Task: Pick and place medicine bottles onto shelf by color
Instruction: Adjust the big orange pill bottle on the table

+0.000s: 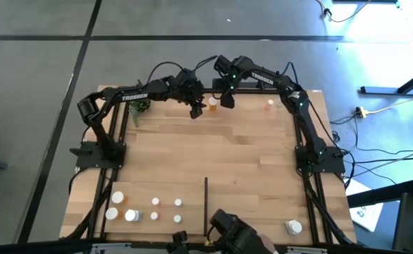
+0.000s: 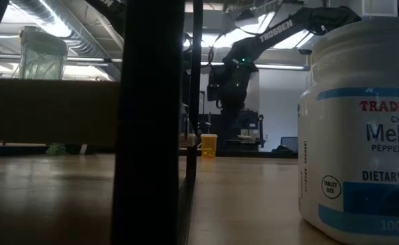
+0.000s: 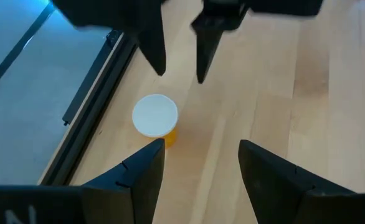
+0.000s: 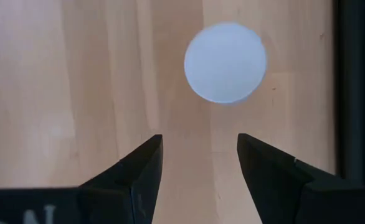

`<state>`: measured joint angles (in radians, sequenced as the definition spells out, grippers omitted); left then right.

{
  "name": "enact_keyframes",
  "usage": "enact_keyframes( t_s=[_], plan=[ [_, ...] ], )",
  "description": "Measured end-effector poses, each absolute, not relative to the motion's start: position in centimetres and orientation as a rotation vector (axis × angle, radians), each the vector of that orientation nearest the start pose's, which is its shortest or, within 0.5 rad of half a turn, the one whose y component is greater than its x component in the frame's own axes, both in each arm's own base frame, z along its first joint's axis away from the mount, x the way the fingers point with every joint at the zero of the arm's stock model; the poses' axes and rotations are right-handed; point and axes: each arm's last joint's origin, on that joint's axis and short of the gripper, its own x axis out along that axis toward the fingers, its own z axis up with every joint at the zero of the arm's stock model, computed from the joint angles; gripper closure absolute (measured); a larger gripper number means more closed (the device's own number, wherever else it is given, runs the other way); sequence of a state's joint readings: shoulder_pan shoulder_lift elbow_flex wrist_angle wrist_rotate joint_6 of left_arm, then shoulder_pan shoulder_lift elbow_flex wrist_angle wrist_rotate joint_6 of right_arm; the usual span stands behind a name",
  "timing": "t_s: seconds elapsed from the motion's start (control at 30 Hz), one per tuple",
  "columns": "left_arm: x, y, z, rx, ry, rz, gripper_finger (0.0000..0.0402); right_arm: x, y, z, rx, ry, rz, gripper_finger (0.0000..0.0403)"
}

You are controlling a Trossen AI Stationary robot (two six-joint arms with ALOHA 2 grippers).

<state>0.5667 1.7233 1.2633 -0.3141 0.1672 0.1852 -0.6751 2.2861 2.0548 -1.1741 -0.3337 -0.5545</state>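
Your left gripper [image 1: 194, 111] and right gripper [image 1: 227, 101] both hang released, empty, flanking the orange bottle [image 1: 212, 105] by the shelf's [image 1: 249, 162] far rail. From above you see its white cap and some of its orange body; the arms partly crowd it.

My low view cuts off the white melatonin bottle [image 2: 359, 129]; a black post [image 2: 148, 122] hides the bench behind.

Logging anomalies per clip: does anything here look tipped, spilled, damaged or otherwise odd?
Nothing stands out. The orange bottle at the far edge stands upright between the left hand and the right hand, both open and empty. The bottles at the near left sit caps up, and the shelf shows no spill.
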Motion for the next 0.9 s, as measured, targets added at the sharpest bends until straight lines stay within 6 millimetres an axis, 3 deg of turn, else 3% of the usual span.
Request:
enact_keyframes(
  t_s=[0.3, 0.9],
  plan=[
    [31.9, 19.7, 24.2, -0.110, 0.760, 0.303, 0.0203, 37.4, -28.8, 18.7, 0.177, 1.268, 0.036, 0.0195],
    [31.9, 19.7, 24.2, -0.111, 0.762, 0.303, 0.0203, 38.4, -28.9, 18.8, 0.220, 1.079, 0.156, 0.0195]
  ],
)
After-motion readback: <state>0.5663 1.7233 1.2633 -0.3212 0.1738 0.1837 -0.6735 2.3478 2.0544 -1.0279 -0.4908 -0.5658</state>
